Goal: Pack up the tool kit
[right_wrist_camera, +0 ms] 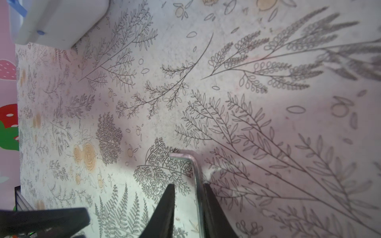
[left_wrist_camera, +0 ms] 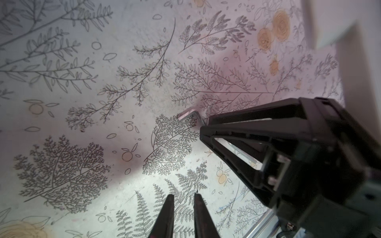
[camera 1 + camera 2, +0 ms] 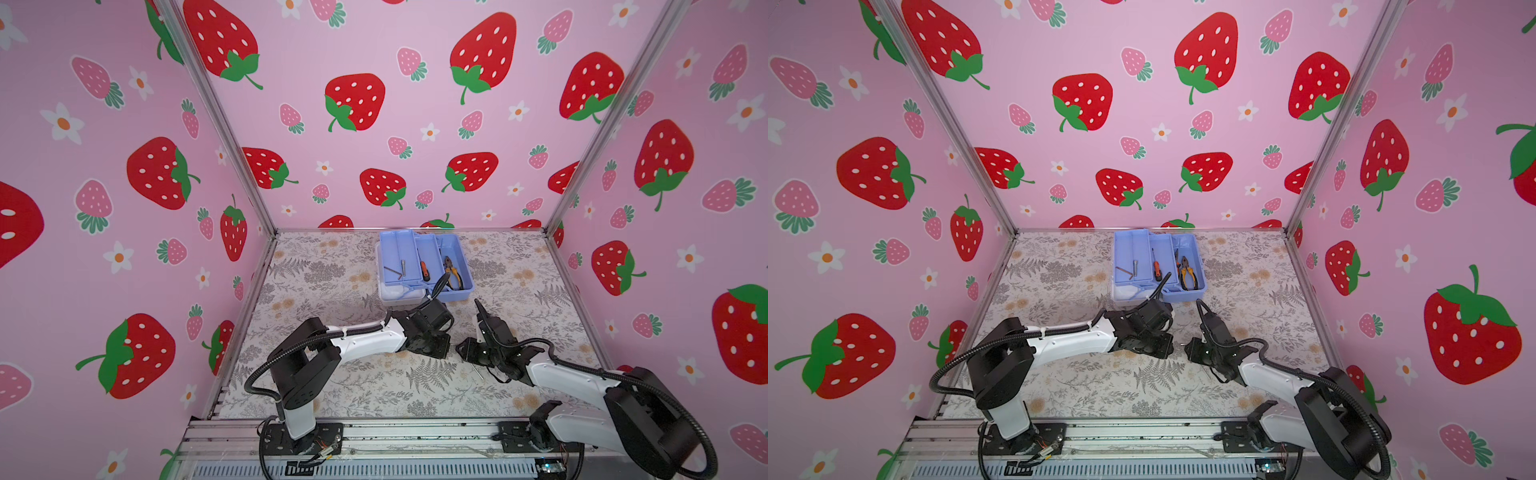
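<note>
At upper centre, open kit (image 3: 456,294) holds screwdriver (image 3: 424,270), pliers (image 3: 454,272); mat (image 3: 332,374) lies open before it; left gripper (image 2: 183,197) slightly parted; right gripper (image 1: 188,186) parted over key (image 1: 196,171).

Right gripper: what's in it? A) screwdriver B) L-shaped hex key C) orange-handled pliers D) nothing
D: in the right wrist view the L-shaped hex key lies beneath the parted fingers of the right gripper, while the pliers and screwdriver lie inside the tool kit.
</note>
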### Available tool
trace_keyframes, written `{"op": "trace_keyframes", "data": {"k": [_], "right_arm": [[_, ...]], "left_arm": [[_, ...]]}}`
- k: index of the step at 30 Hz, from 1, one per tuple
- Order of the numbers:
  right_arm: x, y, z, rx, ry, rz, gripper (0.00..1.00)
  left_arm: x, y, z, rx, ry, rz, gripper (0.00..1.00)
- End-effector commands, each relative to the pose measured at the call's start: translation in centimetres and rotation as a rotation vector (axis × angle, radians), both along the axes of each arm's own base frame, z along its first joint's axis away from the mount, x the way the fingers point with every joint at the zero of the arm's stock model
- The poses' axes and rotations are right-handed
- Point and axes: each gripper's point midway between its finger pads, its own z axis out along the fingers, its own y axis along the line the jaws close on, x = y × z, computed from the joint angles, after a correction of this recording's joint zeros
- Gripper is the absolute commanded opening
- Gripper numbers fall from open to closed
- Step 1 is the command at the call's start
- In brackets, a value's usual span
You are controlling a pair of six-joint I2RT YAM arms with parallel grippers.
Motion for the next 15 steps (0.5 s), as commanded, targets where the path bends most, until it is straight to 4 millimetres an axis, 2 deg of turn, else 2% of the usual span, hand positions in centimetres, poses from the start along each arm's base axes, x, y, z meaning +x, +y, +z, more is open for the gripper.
{"op": "trace_keyframes", "data": {"k": [1, 8, 15], "right_arm": [[0.3, -0.8, 0.9, 0.02, -0.03, -0.011, 0.27], [0.7, -5.8, 1.2, -0.023, -0.061, -0.113, 0.27], [1.3, -7.6, 1.5, -0.064, -0.081, -0.136, 0.27]], "left_arm": [[-0.3, 0.4, -0.6, 0.039, -0.013, 0.025, 0.26], [0.5, -0.3, -1.0, 0.067, -0.041, -0.003, 0.37], [0.2, -2.3, -1.9, 0.065, -0.01, -0.026, 0.41]]}}
